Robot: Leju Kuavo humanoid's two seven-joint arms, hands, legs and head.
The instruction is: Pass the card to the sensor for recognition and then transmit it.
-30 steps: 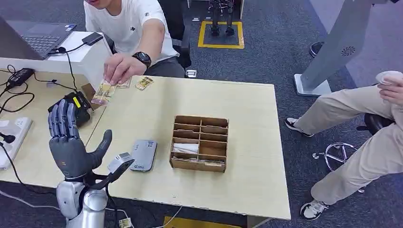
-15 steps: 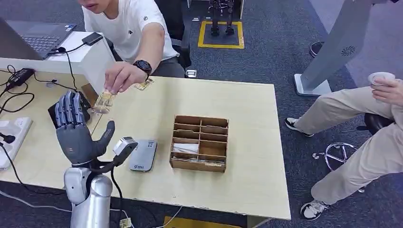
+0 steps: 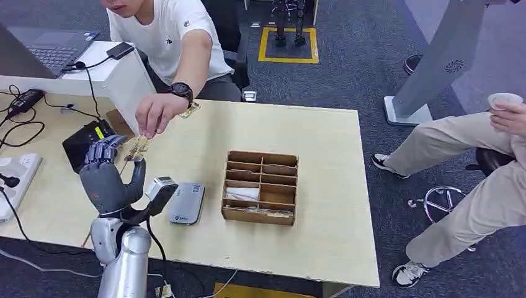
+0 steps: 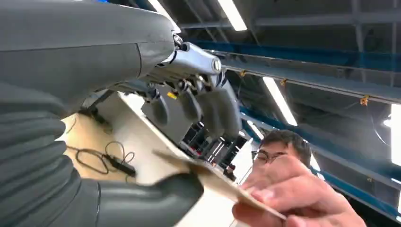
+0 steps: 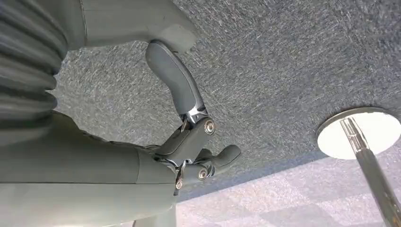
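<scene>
right hand (image 5: 189,137): fingers curled inward, holding nothing | below it: grey-blue carpet floor (image 5: 293,61) | near the hand: round chrome base (image 5: 361,132) with an upright metal pole (image 5: 373,175)

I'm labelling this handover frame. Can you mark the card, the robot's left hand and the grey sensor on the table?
card (image 3: 138,148), head view, on its middle below the person's fingers.
left hand (image 3: 106,179), head view, on the grey palm.
sensor (image 3: 187,202), head view, on its flat top.
</scene>
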